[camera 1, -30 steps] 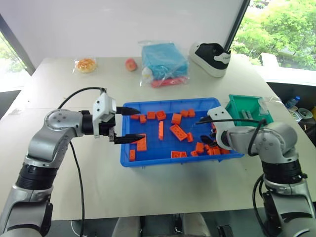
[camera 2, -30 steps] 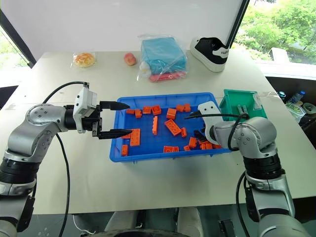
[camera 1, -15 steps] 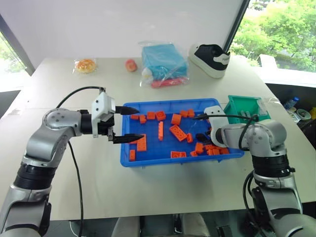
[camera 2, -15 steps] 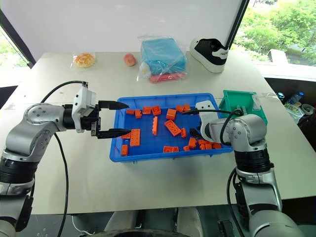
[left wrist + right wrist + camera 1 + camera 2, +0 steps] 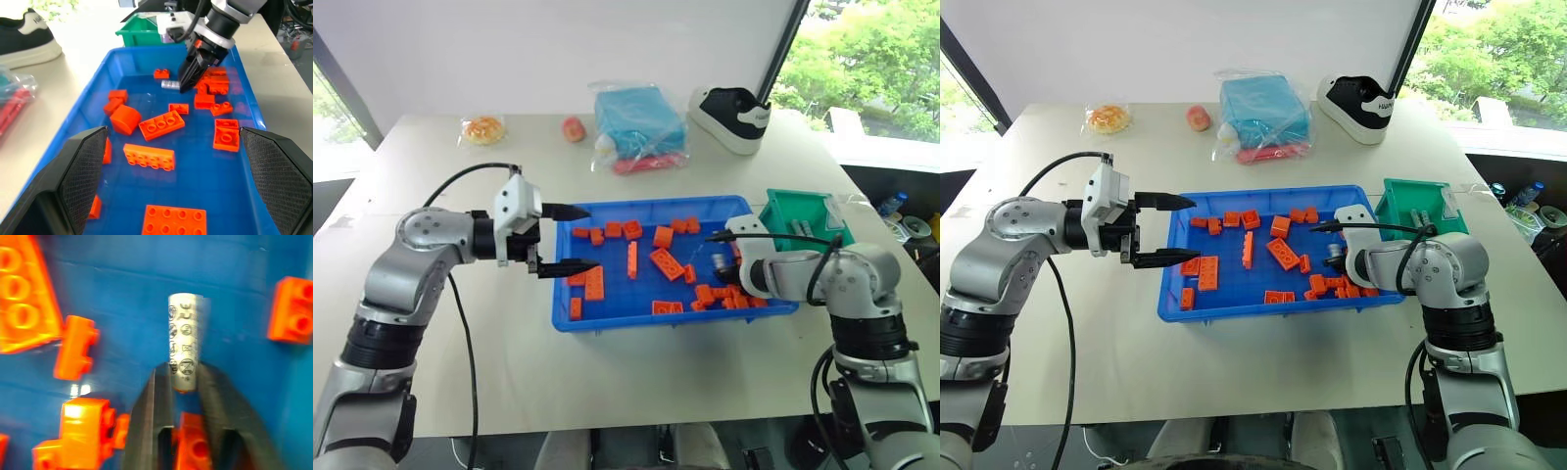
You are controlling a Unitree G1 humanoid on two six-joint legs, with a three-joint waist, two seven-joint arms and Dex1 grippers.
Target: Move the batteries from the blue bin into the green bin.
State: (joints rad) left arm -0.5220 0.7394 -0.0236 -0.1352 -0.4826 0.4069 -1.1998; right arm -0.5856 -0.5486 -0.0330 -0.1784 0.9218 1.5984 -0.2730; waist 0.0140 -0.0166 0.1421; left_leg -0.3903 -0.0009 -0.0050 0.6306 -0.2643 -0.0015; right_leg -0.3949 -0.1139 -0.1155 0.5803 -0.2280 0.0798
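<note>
Pinching a battery (image 5: 185, 341) end, right fingers (image 5: 159, 421) clench; left gripper (image 5: 566, 239) hangs spread over blue bin (image 5: 570, 319).

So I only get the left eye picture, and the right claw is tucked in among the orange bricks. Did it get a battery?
Observer: Yes. In the right wrist view the right gripper has its two fingers closed on one end of a battery.
Operator: Is it up in the air?
Observer: No. The left wrist view shows the battery lying flat on the floor of the blue bin, with the gripper's tip on its end.
</note>
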